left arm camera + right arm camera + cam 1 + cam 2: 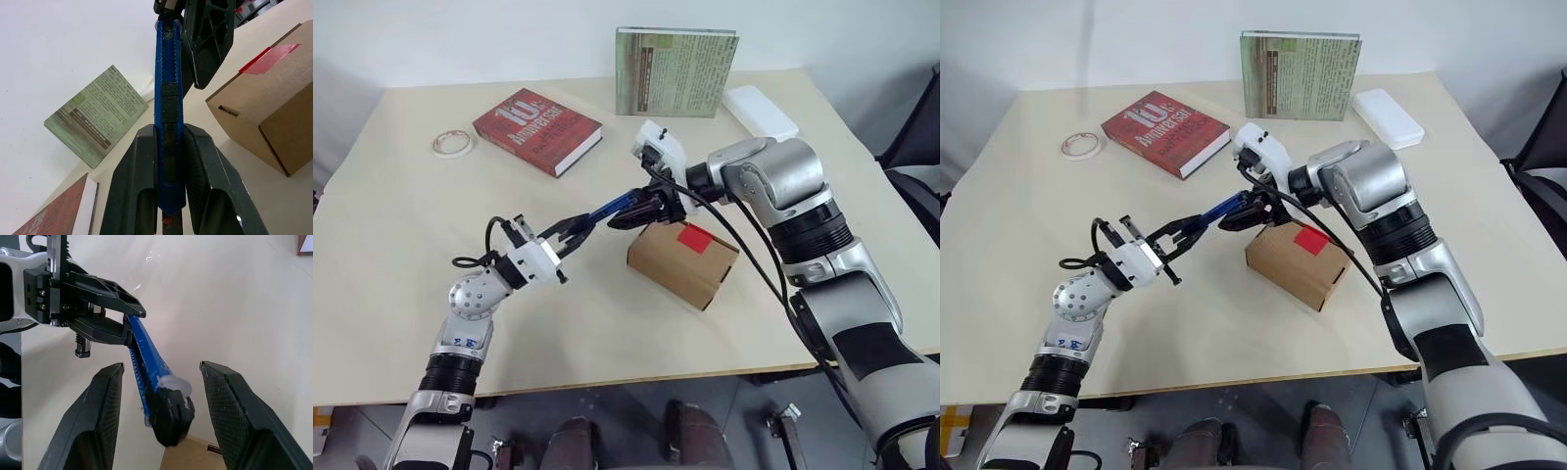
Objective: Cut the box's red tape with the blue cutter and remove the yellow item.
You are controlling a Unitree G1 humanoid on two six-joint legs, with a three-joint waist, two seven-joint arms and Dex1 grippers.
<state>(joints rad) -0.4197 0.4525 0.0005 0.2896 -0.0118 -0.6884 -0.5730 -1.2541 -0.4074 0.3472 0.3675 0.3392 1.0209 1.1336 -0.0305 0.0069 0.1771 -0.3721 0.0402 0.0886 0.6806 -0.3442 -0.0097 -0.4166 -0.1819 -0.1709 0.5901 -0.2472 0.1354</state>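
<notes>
**Cutter held between both arms above the sealed box**

Pale bench (401, 294) carries the box (680, 262), its red tape (694, 237) uncut on top; a yellow item is visible. Left end effector (168, 161) is clamped on the blue cutter (612, 209), held in the air just beside the box. Right end effector (161, 382) stands with fingers apart around the cutter's far end, not gripping. A sound handover would close squarely before the left lets go. Right wrist view reveals that gap; head views hide it.

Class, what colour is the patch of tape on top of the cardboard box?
Red tape on the brown box; clearest in the left eye view.
</notes>
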